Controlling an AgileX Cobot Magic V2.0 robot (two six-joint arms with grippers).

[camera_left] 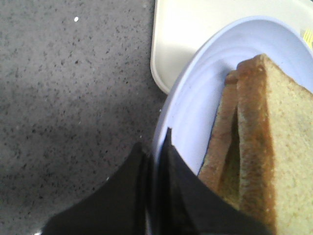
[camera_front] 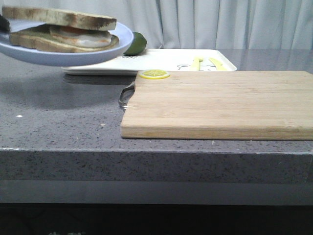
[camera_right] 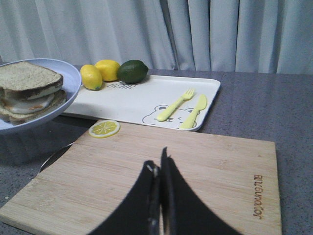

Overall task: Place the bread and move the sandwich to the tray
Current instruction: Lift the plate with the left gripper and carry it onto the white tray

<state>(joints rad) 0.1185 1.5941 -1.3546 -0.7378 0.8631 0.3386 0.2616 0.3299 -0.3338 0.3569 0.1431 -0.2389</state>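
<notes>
The round pale blue plate [camera_front: 63, 56] hangs in the air at the far left, over the table and the left end of the white tray [camera_front: 161, 61]. On it lies the sandwich [camera_front: 80, 36], toast with fried egg, with the plain bread slice [camera_front: 58, 18] on top. My left gripper [camera_left: 155, 142] is shut on the plate's rim [camera_left: 195, 112], beside the sandwich [camera_left: 274, 147]. My right gripper [camera_right: 159, 164] is shut and empty, well above the wooden cutting board [camera_right: 220, 171]. Plate [camera_right: 71, 81] and tray [camera_right: 132, 100] also show in the right wrist view.
The cutting board [camera_front: 220, 105] lies in front of the tray, a lemon slice [camera_front: 154, 74] on its far left corner. On the tray are two lemons [camera_right: 91, 77], an avocado [camera_right: 132, 71], a yellow fork [camera_right: 175, 105] and knife [camera_right: 194, 111]. A curtain hangs behind.
</notes>
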